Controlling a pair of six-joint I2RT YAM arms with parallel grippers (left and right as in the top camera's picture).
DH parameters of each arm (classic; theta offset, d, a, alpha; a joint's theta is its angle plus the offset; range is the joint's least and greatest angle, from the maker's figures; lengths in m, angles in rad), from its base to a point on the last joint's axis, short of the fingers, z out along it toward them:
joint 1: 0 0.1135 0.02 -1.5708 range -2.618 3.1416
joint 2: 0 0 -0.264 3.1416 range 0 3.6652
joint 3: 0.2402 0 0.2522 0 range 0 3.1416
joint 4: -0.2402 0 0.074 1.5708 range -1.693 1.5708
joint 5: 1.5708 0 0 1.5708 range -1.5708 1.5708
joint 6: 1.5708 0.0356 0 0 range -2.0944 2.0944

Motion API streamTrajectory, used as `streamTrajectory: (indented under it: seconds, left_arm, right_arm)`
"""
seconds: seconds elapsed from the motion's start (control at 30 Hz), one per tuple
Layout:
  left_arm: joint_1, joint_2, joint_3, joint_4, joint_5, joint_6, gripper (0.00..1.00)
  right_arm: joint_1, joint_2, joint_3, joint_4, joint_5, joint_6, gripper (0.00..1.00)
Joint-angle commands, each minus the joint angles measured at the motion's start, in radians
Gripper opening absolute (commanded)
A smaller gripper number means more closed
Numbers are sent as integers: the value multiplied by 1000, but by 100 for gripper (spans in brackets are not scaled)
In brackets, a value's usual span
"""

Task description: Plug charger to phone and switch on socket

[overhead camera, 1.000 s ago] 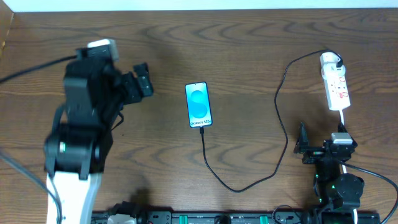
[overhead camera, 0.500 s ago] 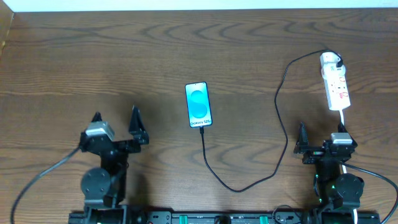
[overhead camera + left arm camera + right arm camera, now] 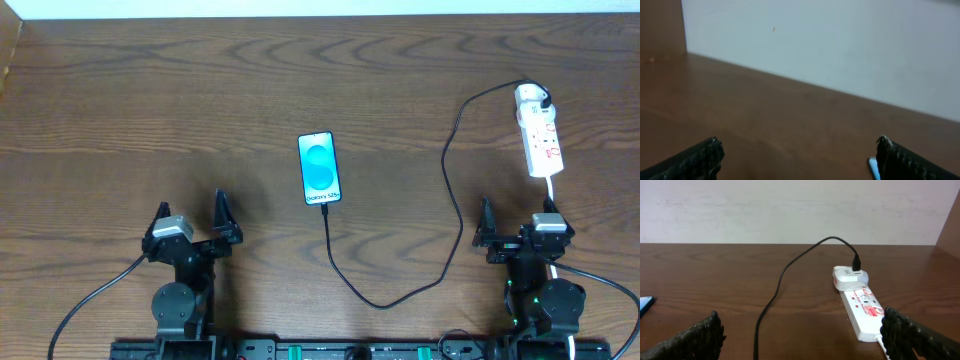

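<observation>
Left gripper (image 3: 190, 215): released, fingers spread wide with nothing between them; parked low at the near table edge.
Right gripper (image 3: 517, 222): likewise spread and empty, parked low at the near edge.
Writing: dark text on the bottom edge of the small dark-framed smartphone with glowing cyan screen (image 3: 320, 168), too small to read. Red marks on the white elongated power strip (image 3: 865, 310), illegible.
Phone position: flat, ahead and to the right of the left gripper, well apart.
Charger: thin black cable (image 3: 447, 170) with its tip touching the phone's bottom edge; white plug head (image 3: 850, 277) seated at the strip's far end.
Strip position: ahead of the right gripper, slightly right, near.
Change: left arm stood raised left of the phone a second ago and is now folded down. Phone, cable, strip and right arm unchanged.
Surface: dark brown wood-grain table (image 3: 120, 90); pale wall (image 3: 790, 210) behind.
</observation>
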State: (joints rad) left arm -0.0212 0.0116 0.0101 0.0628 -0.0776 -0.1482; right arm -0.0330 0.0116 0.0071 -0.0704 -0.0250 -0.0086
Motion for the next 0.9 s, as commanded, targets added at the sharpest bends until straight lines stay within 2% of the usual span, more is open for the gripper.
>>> streamTrajectory:
  seconds: [0.0, 0.07, 0.87]
  left_arm:
    - [5, -10, -6, -56, -14, 21, 99]
    - [5, -10, -6, -133, -13, 21, 99]
    - [5, -8, -6, -129, -13, 24, 99]
  right_arm:
    - [8, -6, -2, -4, 8, -7, 99]
    - [8, -6, -2, -4, 8, -7, 99]
    - [8, -6, -2, -5, 8, -7, 99]
